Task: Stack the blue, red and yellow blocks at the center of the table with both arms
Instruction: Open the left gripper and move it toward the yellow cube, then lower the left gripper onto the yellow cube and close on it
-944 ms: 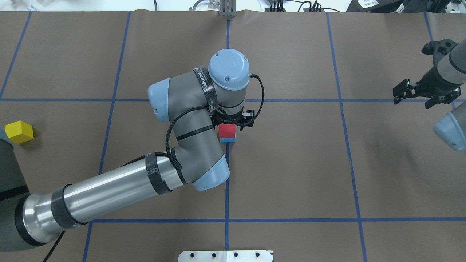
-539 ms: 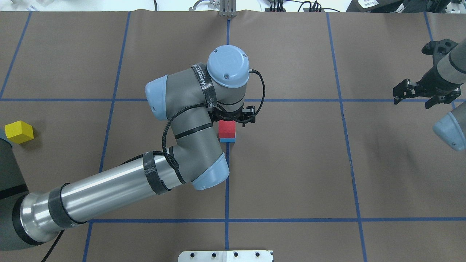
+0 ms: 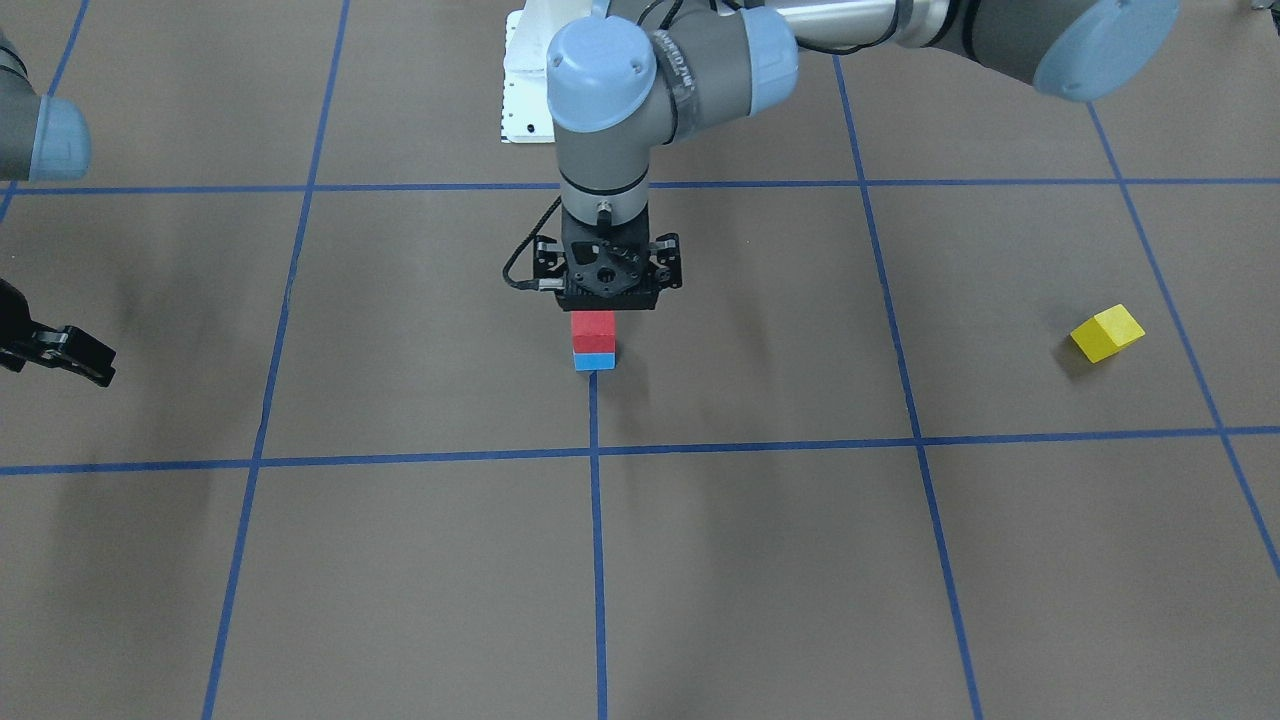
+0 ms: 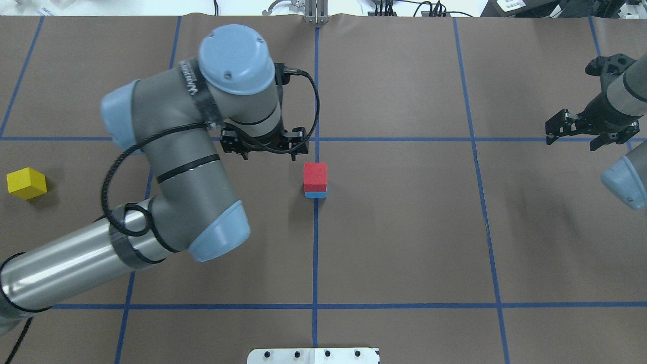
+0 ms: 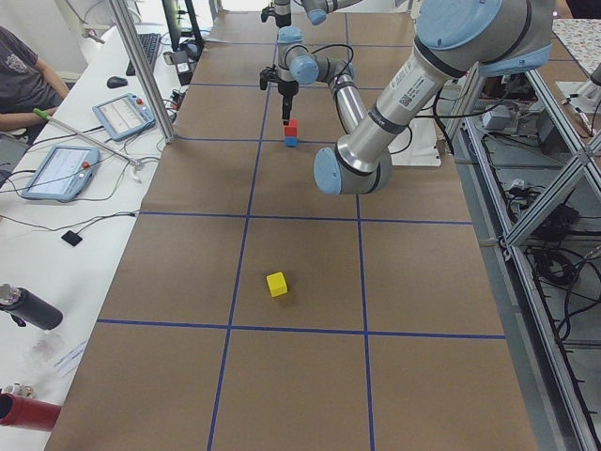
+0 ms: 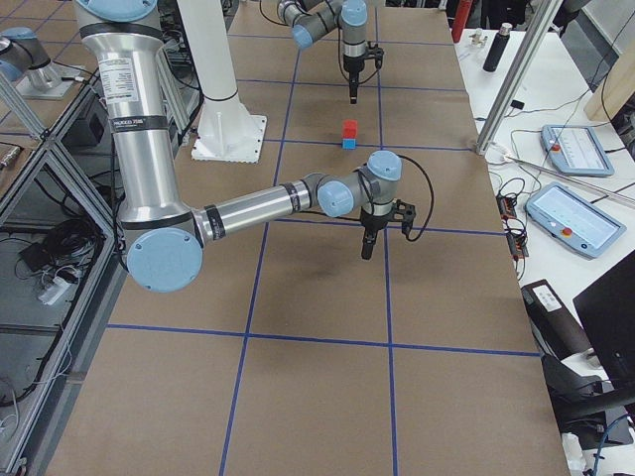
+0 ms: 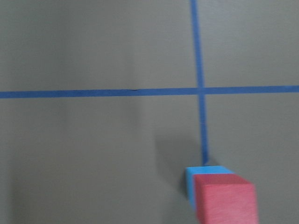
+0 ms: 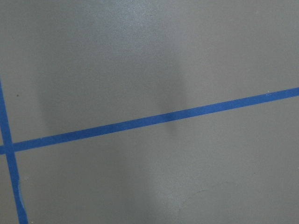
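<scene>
A red block (image 4: 315, 174) sits squarely on a blue block (image 4: 315, 194) at the table's centre, on a blue tape line. The stack also shows in the front view (image 3: 592, 330) and low right in the left wrist view (image 7: 225, 198). My left gripper (image 4: 266, 149) is open and empty, raised above the stack and clear of it; it also shows in the front view (image 3: 608, 305). A yellow block (image 4: 26, 183) lies alone at the far left edge, also in the front view (image 3: 1107, 333). My right gripper (image 4: 572, 143) is open and empty, hovering at the far right.
Blue tape lines (image 4: 315, 253) divide the brown table into squares. The robot's white base plate (image 4: 313, 355) is at the near edge. Operators' desks with tablets (image 5: 61, 169) run along the far side of the table.
My left gripper has let go of the red block and lifted away, shifting left in the overhead view. The red block stays on the blue one. The right arm has not moved.
</scene>
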